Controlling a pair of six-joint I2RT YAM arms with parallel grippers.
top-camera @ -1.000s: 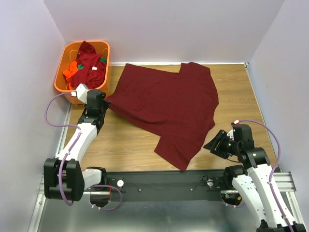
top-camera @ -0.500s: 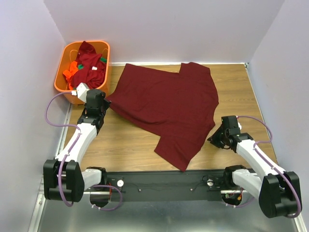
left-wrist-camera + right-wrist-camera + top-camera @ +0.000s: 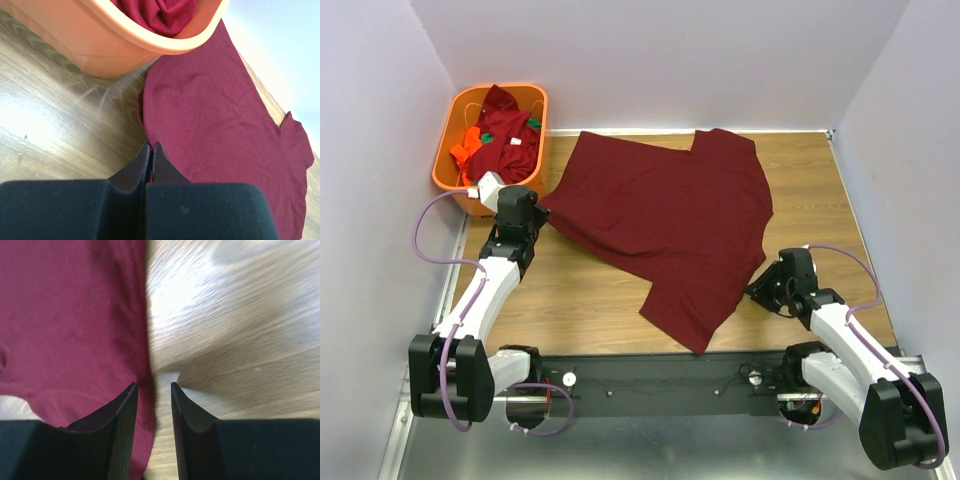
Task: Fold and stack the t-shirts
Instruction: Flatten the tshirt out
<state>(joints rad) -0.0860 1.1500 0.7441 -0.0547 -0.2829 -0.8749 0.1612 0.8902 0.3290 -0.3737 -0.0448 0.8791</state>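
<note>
Blur smears the wooden table [image 3: 225, 315] and the t-shirt [image 3: 65, 315] edge in the right wrist view.

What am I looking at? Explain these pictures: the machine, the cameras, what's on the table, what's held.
Two robot arms are bolted at the near edge of a table. One picture looks down from above; the other two come from cameras on each wrist. A maroon t-shirt lies spread on the table, and an orange basket at far left holds more shirts. The left gripper is shut on the shirt's left corner. The right gripper is open, its jaws astride the shirt's right edge, holding nothing.
</note>
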